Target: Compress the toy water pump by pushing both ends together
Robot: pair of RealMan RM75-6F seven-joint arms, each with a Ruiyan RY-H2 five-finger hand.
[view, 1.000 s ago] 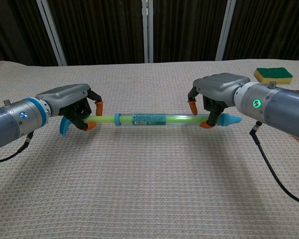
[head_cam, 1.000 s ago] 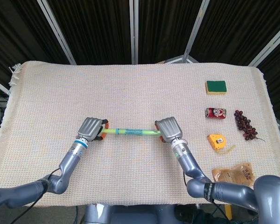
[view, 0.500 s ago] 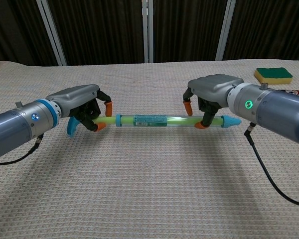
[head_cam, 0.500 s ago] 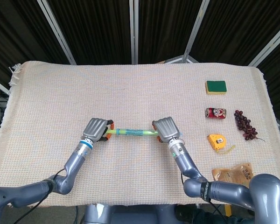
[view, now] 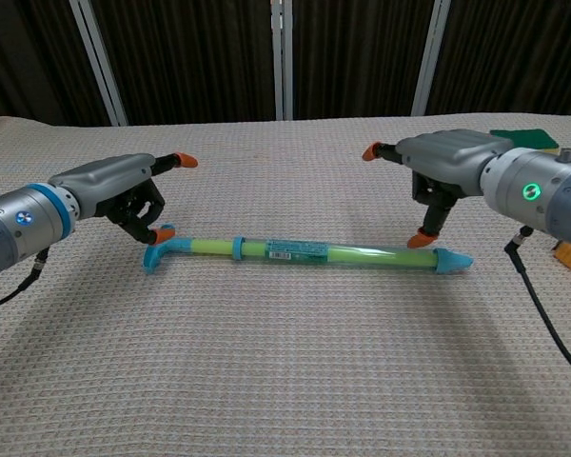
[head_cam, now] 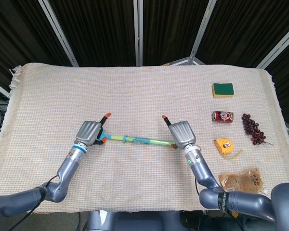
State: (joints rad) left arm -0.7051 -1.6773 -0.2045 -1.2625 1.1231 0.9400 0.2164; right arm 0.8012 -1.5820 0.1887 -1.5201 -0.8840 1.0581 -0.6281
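Observation:
The toy water pump (view: 305, 251), a long green tube with blue ends, lies flat on the woven cloth; it also shows in the head view (head_cam: 137, 140). My left hand (view: 114, 188) hovers over its handle end with fingers spread, one orange fingertip just beside the handle. At the nozzle end, my right hand (view: 449, 160) is likewise spread, with one fingertip hanging close above the tube. Neither hand grips anything. From the head view, the left hand (head_cam: 89, 132) and right hand (head_cam: 183, 134) sit at the two ends.
On the right side of the table are a green and yellow sponge (head_cam: 223, 89), a red can (head_cam: 222, 116) lying down, dark grapes (head_cam: 253, 129), a yellow tape measure (head_cam: 224, 146) and a snack packet (head_cam: 241, 179) near the front edge.
Both hands have let go of the pump and spread their fingers. The pump, held above the cloth before, now lies on it. The hands have drawn slightly apart.

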